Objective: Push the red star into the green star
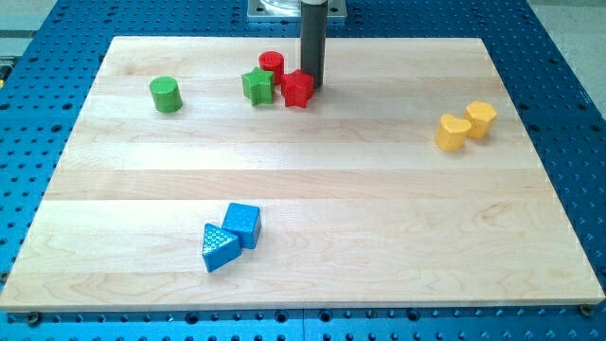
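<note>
The red star (298, 89) lies near the view's top, just right of the green star (257, 85), with a small gap between them. A red cylinder (272, 63) stands just above and between the two stars. My tip (312, 83) is down at the red star's upper right edge, touching or almost touching it. The dark rod rises from there out of the view's top.
A green cylinder (166, 95) stands at the upper left. A yellow heart-like block (453, 133) and a yellow hexagon (481, 119) sit together at the right. A blue cube (242, 224) and a blue triangle (219, 247) touch near the bottom. The wooden board (312, 189) lies on a blue perforated table.
</note>
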{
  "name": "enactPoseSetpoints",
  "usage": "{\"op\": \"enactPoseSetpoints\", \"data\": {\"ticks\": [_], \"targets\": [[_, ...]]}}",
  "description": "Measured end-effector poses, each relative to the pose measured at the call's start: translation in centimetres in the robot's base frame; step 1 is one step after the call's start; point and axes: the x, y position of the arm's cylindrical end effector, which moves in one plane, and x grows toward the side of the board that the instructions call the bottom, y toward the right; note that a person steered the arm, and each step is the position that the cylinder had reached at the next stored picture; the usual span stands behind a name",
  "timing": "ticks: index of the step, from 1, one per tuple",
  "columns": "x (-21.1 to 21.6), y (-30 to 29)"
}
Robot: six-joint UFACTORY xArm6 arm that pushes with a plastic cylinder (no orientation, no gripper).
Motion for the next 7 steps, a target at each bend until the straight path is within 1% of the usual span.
{"op": "enactPoseSetpoints", "data": {"ticks": [1,2,4,5,6,7], "targets": [[3.0,1.0],[3.4,-0.1],[8.5,0.3],[7.1,-1.3],[5.1,-1.4],[5.0,-0.6]]}}
